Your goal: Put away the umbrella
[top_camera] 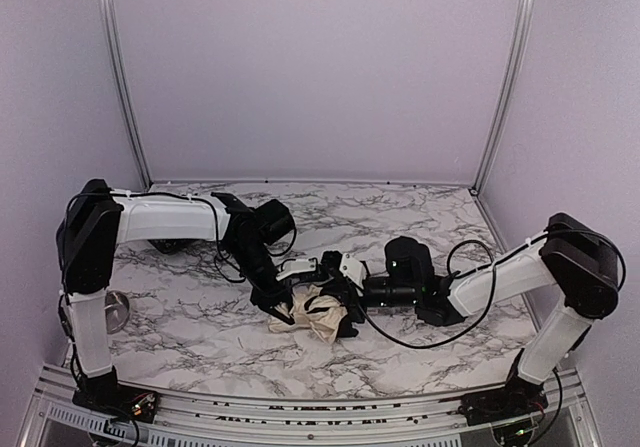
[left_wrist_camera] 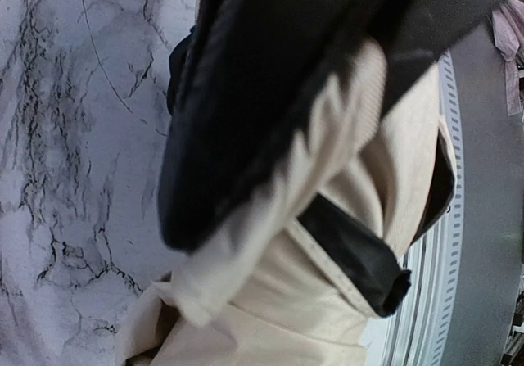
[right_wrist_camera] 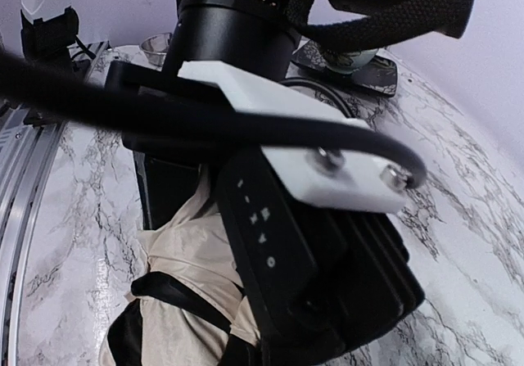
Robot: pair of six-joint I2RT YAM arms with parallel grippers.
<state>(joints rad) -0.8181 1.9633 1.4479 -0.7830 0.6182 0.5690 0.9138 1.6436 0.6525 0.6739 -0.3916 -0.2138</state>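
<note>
1. The umbrella (top_camera: 318, 312) lies crumpled on the marble surface (top_camera: 420, 217), its cream fabric bunched at mid-width toward the near edge.
2. It sits between the two tools. The left tool (top_camera: 276, 303) touches the fabric's left side and the right tool (top_camera: 347, 317) touches its right side.
3. Tool state: fabric and arm parts block both wrist views, so I cannot tell whether either tool is spread or pinching.
4. A small steel bowl (top_camera: 118, 310) stands well apart, beside the left arm.
</note>
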